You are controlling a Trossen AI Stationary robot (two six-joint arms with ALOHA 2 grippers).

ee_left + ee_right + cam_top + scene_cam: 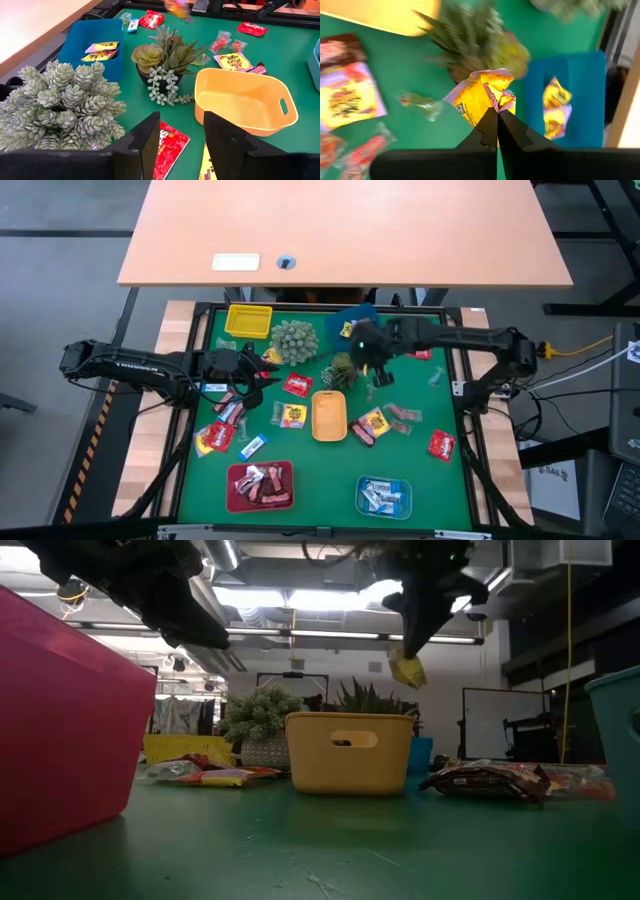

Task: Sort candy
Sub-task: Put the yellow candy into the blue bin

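Note:
Many small wrapped candies lie scattered on the green mat, among them a red one and a yellow one. My right gripper hangs above the mat near the spiky plant and is shut on a yellow candy. The blue tray beside it holds yellow candies. My left gripper is open and empty, high over a red candy, next to the pale succulent ball. My right gripper pinches the yellow candy by an edge of its wrapper between its two shut fingertips, coming from above. The candy is lifted clear of the mat and hangs below the fingers.
An orange-yellow tray sits mid-mat. A red tray with brown-pink candies and a light blue tray with blue-white ones stand at the near edge, and a yellow tray at the far left. Two plants stand between the arms.

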